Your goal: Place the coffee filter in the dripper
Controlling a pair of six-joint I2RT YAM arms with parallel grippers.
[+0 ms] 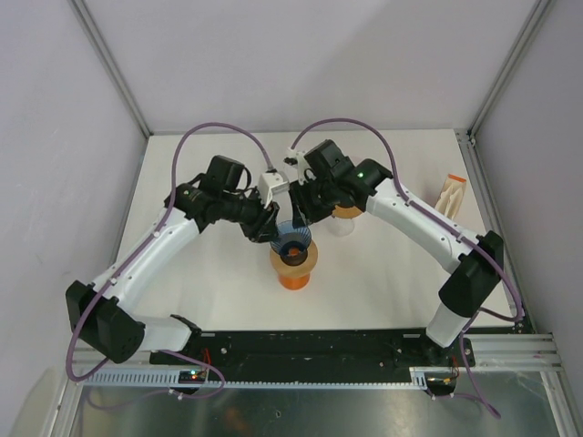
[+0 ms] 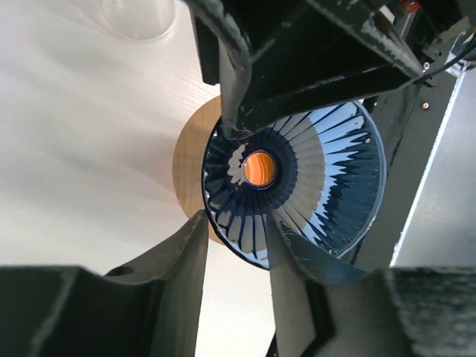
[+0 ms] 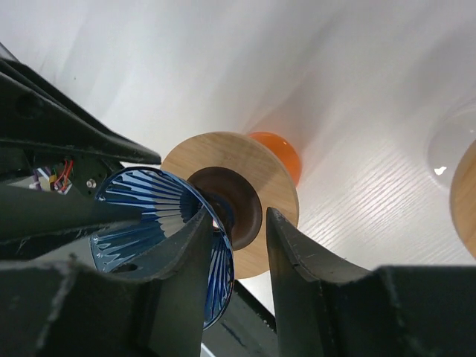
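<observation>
Currently both are spread, left end effector straddling the rim of the blue dripper, right end effector also straddling its rim, atop an orange cup mid-bench, coffee filter stack near the right edge.

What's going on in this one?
Both arms meet at the blue dripper, which sits on a wooden collar over an orange cup. The left fingers straddle its rim and the right fingers straddle it too, and both pairs are spread apart. No filter shows inside the dripper. A tan item, possibly the filters, lies near the table's right edge.
</observation>
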